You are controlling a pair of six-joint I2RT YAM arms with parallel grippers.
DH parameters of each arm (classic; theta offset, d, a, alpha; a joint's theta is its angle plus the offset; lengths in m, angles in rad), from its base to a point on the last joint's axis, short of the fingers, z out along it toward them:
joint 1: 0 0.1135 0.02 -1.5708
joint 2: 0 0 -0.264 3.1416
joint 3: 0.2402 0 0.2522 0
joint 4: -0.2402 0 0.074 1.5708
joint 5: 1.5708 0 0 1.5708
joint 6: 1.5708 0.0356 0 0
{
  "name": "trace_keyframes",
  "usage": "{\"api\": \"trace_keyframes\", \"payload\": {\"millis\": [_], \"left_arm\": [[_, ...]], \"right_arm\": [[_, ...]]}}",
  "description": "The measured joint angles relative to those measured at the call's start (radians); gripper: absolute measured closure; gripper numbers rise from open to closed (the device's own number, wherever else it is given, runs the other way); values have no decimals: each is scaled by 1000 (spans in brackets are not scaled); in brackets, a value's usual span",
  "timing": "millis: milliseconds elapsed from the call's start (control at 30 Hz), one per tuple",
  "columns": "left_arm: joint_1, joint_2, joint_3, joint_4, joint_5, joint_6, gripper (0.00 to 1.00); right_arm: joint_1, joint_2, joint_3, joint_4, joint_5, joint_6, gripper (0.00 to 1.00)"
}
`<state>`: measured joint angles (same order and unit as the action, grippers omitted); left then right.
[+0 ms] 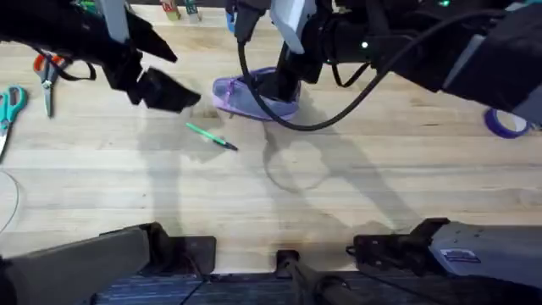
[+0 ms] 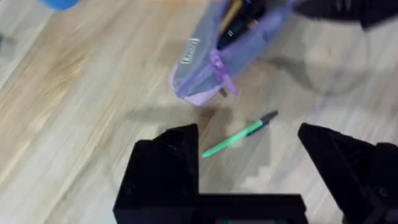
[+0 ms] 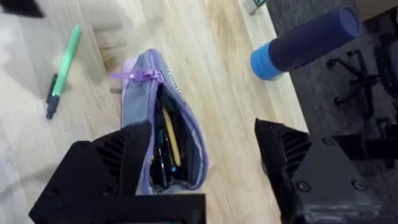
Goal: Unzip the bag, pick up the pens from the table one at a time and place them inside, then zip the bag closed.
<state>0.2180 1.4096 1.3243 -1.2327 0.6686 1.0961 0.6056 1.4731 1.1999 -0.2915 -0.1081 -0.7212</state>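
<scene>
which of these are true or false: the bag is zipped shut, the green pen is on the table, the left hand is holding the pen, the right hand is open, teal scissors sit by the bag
1. The bag is zipped shut. False: its zipper is open and pens show inside.
2. The green pen lies on the table. True.
3. The left hand is holding the pen. False: it is open above the pen, gripping nothing.
4. The right hand is open. True: one finger is at the bag, the other out to its side.
5. Teal scissors sit by the bag. False: they lie at the table's far left edge, well away from it.
</scene>
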Motion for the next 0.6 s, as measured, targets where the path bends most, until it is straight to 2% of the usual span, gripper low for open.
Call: {"api": "trace_keyframes", "payload": {"millis": [33,133,400,500,600], "left_arm": [[-1,-9,1,14,-1,-50,5],[-9,-29,5,49,-25,-273,5],[-23,-30,7,37,-179,-876,5],[-23,-29,7,-11,-202,-1054,6],[-23,-30,7,-2,-213,-1182,7]], "right_arm": [[0,0,0,-3,0,1,6],[0,0,0,-3,0,4,7],[0,0,0,-4,0,8,5],[0,0,0,-1,0,8,5],[0,0,0,-1,0,25,5]]}}
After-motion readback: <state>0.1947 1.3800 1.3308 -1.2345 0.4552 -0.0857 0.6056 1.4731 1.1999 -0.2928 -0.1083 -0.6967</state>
